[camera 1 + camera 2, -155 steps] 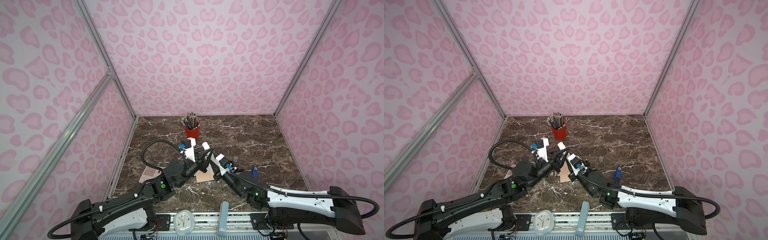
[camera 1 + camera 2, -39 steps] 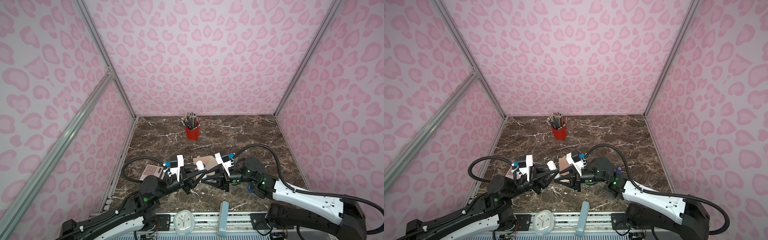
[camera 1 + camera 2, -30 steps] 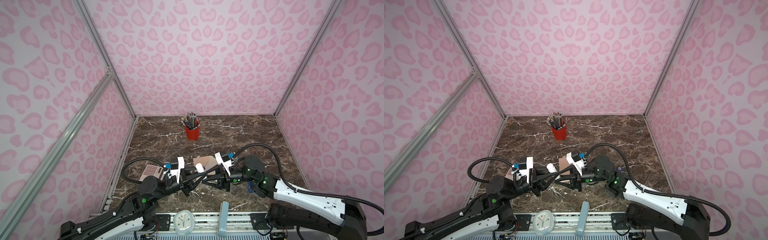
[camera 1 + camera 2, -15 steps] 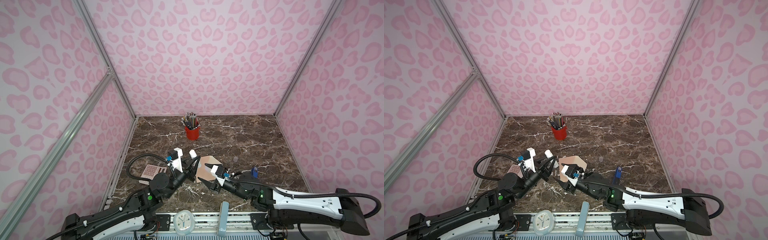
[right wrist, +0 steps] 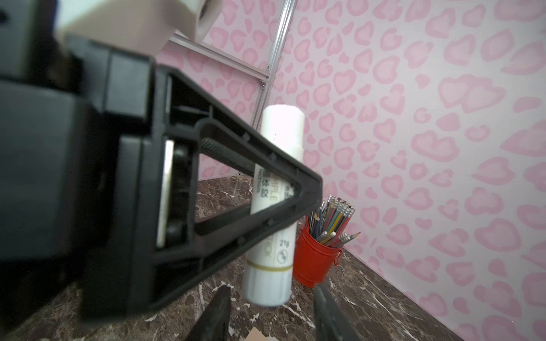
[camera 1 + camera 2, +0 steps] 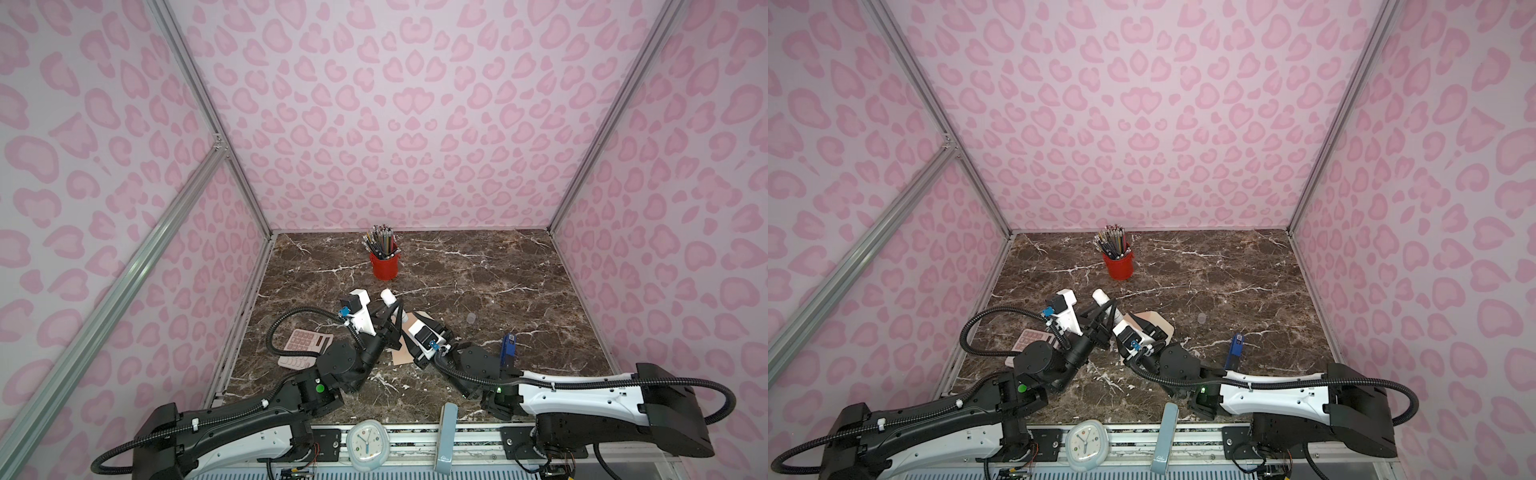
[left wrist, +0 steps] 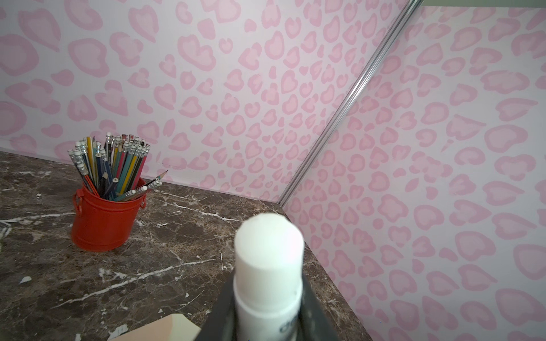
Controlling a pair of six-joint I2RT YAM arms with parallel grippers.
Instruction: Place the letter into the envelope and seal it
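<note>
Gripping the glue stick round its middle, the left gripper was clenched on it and had it tilted, white end up, over the middle of the worktop. The envelope lay flat right under both arms, mostly hidden, with its cream flap poking out toward the pencil bucket and the calculator just to its left. The right gripper sat high over the envelope, jaws apart with nothing between them, right by the stick's bottom end.
</note>
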